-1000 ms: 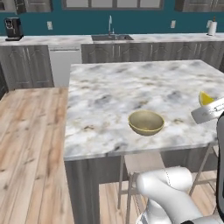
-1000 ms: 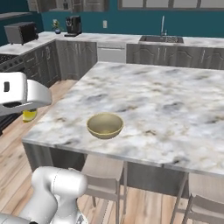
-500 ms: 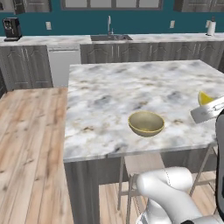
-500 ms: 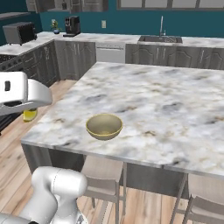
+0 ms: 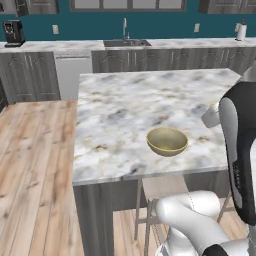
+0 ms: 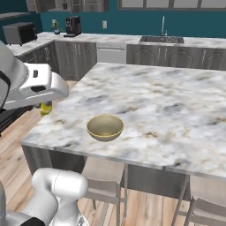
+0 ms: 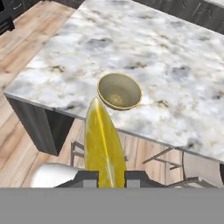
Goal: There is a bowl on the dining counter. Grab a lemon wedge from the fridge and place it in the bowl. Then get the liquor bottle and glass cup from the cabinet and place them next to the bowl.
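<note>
Olive-yellow bowl (image 5: 167,140) (image 6: 105,127) (image 7: 119,91) sits upright on the marble dining counter (image 5: 130,110) (image 6: 167,106) (image 7: 175,52), near its front edge, w/ nothing visible inside, interior bare in the hand view. Gripper (image 7: 104,176) is clamped on the lemon wedge (image 7: 103,146) (image 6: 46,107), fingers tight vs. its sides, wedge pointing toward the bowl but held off the counter's edge, above the stools & wood floor (image 5: 35,170), apart from the bowl. In the right base view the wedge hangs under the white hand, left of the counter, well away from the bowl.
</note>
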